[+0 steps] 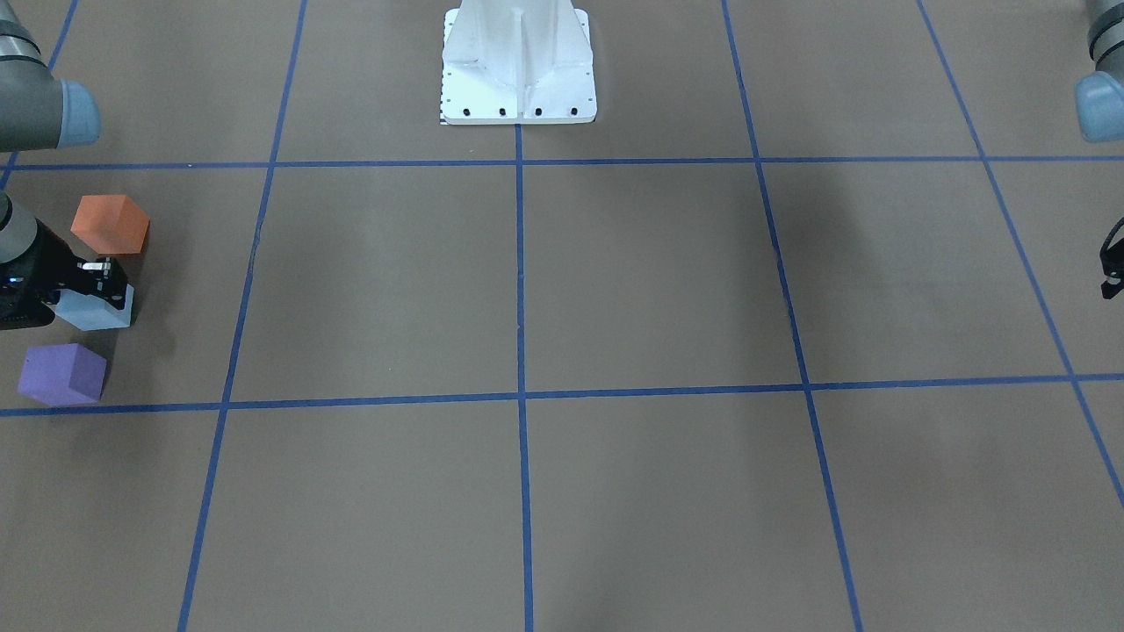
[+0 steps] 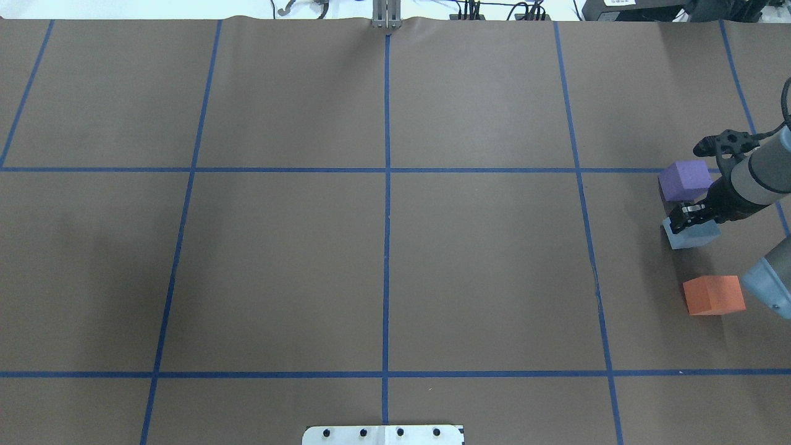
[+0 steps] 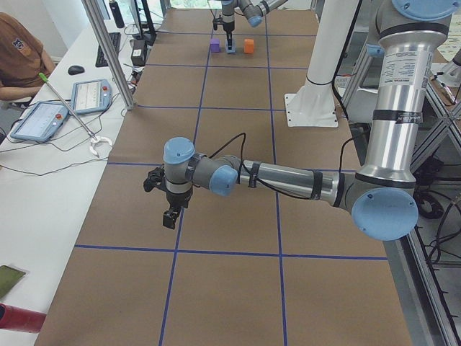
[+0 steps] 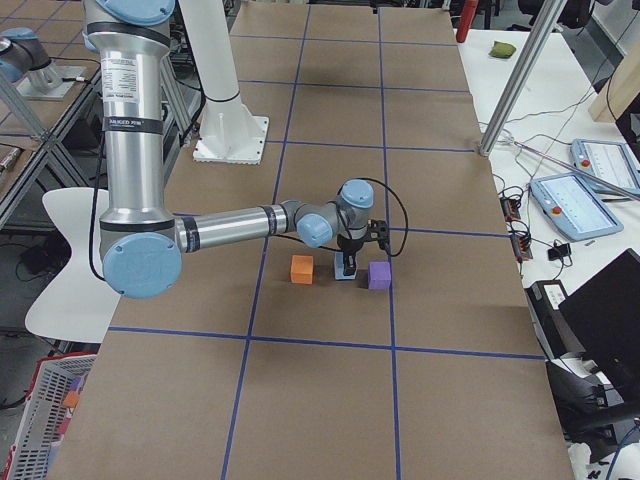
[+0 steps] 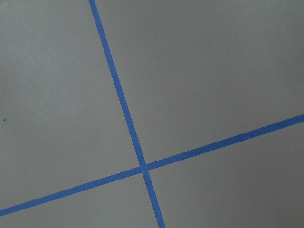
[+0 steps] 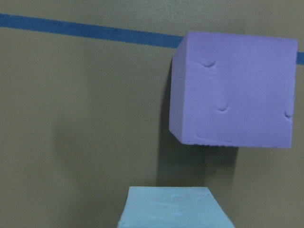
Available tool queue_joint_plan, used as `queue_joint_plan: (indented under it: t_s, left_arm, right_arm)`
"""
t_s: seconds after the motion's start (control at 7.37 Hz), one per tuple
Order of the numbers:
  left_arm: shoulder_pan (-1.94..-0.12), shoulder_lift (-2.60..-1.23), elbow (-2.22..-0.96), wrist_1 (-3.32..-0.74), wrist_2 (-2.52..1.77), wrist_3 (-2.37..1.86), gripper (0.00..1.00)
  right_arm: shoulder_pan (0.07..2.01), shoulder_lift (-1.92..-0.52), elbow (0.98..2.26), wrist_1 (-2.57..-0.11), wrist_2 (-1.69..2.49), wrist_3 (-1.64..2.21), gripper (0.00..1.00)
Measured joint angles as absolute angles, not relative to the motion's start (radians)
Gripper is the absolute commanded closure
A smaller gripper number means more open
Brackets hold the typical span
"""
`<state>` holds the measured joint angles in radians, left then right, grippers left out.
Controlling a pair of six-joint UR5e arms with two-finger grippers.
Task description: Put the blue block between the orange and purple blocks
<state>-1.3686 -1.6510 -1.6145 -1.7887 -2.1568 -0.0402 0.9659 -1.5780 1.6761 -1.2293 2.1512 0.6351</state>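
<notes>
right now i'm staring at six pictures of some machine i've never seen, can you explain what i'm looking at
This is a robot with two arms, each ending in a two-finger gripper. It works over a brown table marked off with blue tape.

Two pictures look down on the table, one from behind the robot and one from across it. Two look along the table from its ends, and two come from cameras on the wrists.

Three foam blocks lie in a row: the orange block, the blue block and the purple block. The blue one is in the middle, apart from both neighbours.

The right gripper sits at the top of the blue block, but I cannot tell whether it is clamped on it. The left gripper hangs over bare table, and nothing shows in it.
</notes>
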Motion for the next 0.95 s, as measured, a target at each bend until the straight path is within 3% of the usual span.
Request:
queue_joint_plan:
  t_s: [0.14,0.68,0.95]
  left_arm:
    - [-1.368,-1.652,-1.615,-1.789,-2.157,-0.041,0.00]
    - [-1.368,-1.652,-1.616,-1.789,-2.157,-0.041,0.00]
    - [-1.368,-1.652,-1.618,-1.789,-2.157,-0.041,0.00]
  right_arm:
    - [0.969,-1.583,1.677,-1.229,2.151,0.632,0.01]
    - [0.999,-1.609,1.700,-1.229,2.158,0.629,0.00]
    - [1.090,-1.624,1.775,-1.237,2.221,0.625,0.00]
